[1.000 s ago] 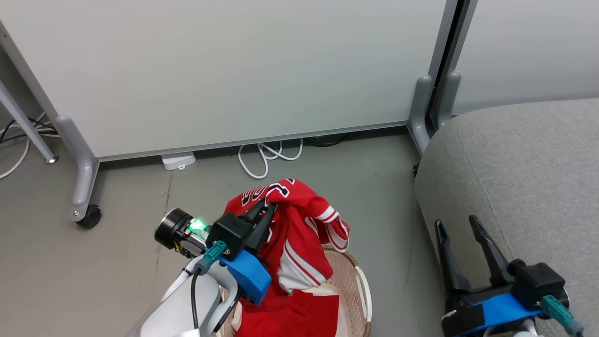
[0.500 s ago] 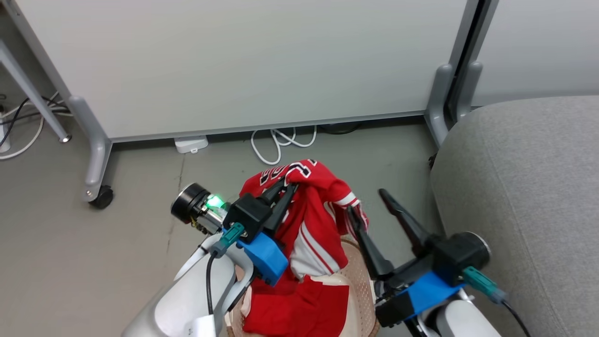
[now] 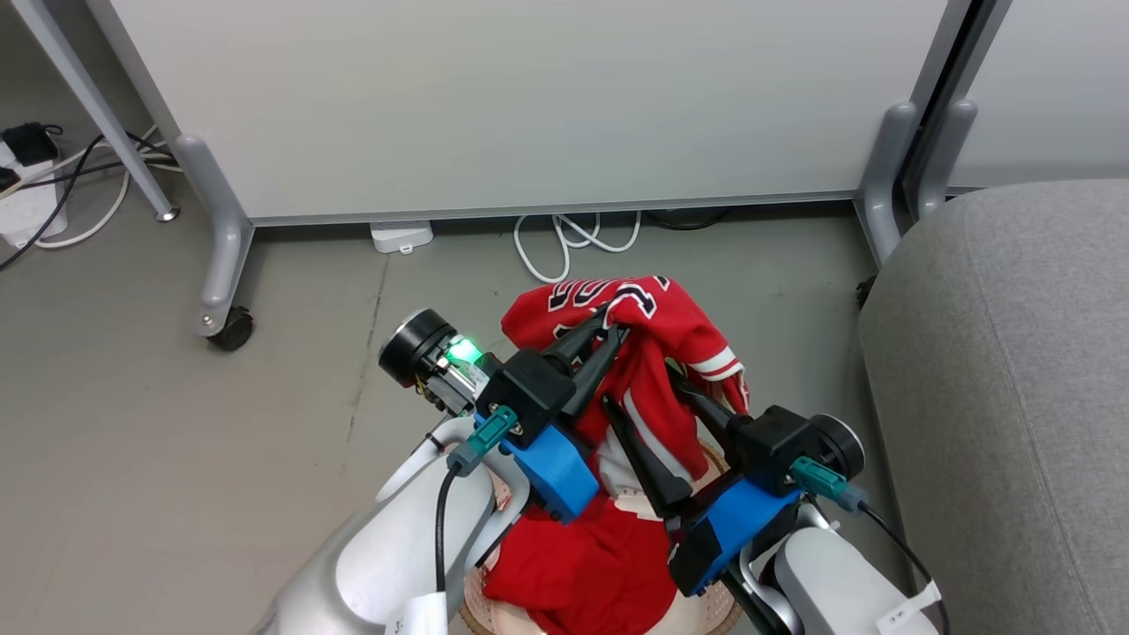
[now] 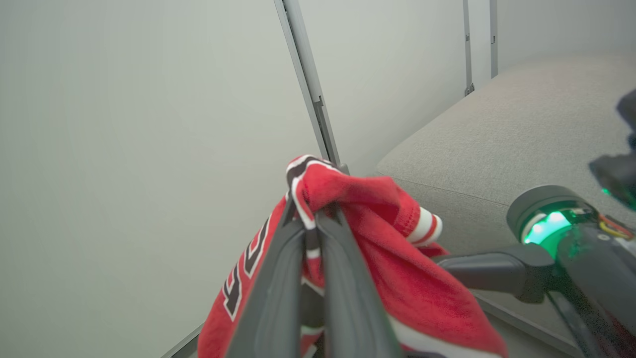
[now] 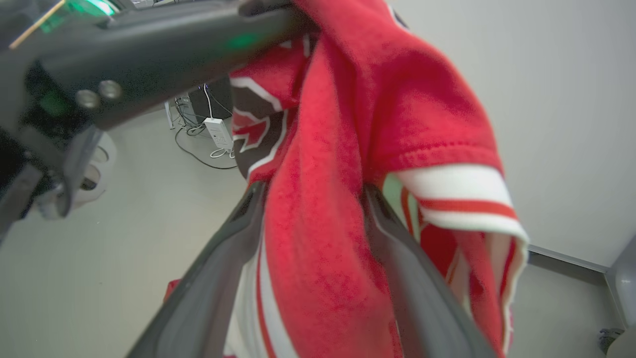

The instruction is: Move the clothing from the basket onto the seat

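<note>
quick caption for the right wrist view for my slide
Open right tool straddling the hanging red jersey, which the shut left tool holds up.

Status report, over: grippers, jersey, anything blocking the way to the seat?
Left gripper shut on jersey, held above basket. Right gripper open, fingers astride a hanging fold. Right arm between jersey and seat.

A big white panel [image 3: 529, 97] is standing on grey legs with a black wheel [image 3: 235, 328]. A white cord [image 3: 573, 242] is lying curled on the grey floor [image 3: 132, 441] near a small white box [image 3: 401, 236].
</note>
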`<state>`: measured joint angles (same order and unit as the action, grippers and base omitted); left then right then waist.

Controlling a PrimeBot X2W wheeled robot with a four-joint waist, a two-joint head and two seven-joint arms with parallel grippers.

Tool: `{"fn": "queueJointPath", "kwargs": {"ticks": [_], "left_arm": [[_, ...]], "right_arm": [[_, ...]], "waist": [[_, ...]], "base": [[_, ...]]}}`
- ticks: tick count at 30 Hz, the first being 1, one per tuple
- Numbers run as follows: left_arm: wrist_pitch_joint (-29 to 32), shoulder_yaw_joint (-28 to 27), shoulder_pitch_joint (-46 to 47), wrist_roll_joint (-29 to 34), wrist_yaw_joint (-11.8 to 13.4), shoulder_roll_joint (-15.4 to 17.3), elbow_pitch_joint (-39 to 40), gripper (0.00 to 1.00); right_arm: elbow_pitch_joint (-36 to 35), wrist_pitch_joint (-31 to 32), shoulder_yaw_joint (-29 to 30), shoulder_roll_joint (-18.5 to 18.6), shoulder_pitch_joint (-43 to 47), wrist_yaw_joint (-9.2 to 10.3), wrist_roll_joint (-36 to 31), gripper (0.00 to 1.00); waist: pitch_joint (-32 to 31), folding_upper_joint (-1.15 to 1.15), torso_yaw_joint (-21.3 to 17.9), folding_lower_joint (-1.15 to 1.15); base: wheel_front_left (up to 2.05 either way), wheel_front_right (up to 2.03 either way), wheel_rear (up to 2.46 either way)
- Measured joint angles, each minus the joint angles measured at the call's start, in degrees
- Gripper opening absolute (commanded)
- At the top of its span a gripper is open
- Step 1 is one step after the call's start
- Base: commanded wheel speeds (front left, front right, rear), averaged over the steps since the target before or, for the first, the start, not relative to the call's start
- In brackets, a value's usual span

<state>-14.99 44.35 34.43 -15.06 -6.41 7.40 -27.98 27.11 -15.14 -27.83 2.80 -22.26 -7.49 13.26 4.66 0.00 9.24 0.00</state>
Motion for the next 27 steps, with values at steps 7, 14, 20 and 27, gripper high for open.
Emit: {"fn": "queueJointPath", "kwargs": {"ticks": [7, 14, 20, 27], "left_arm": [[0.00, 0.32, 0.12, 0.02, -0.30, -0.36, 0.32, 0.00], [0.00, 0.05, 0.12, 0.14, -0.46, -0.36, 0.03, 0.00], [0.00, -0.35, 0.10, 0.38, -0.54, -0.36, -0.03, 0.00], [0.00, -0.68, 0.01, 0.51, -0.67, -0.35, -0.09, 0.00]], "right_arm": [[3.44, 0.01, -1.08, 0.02, -2.76, 0.00, 1.37, 0.00], [3.67, 0.01, -1.03, 0.02, -2.78, 0.00, 1.63, 0.00], [3.59, 0.01, -1.03, 0.02, -2.77, 0.00, 1.64, 0.00], [3.11, 0.01, -1.11, 0.02, -2.69, 0.00, 1.94, 0.00]], "waist": [[0.35, 0.00, 0.48, 0.00], [0.03, 0.00, 0.07, 0.00], [-0.21, 0.00, -0.11, 0.00], [-0.34, 0.00, -0.13, 0.00]], "base": [[0.00, 0.00, 0.00], [0.00, 0.00, 0.00], [0.00, 0.00, 0.00], [0.00, 0.00, 0.00]]}}
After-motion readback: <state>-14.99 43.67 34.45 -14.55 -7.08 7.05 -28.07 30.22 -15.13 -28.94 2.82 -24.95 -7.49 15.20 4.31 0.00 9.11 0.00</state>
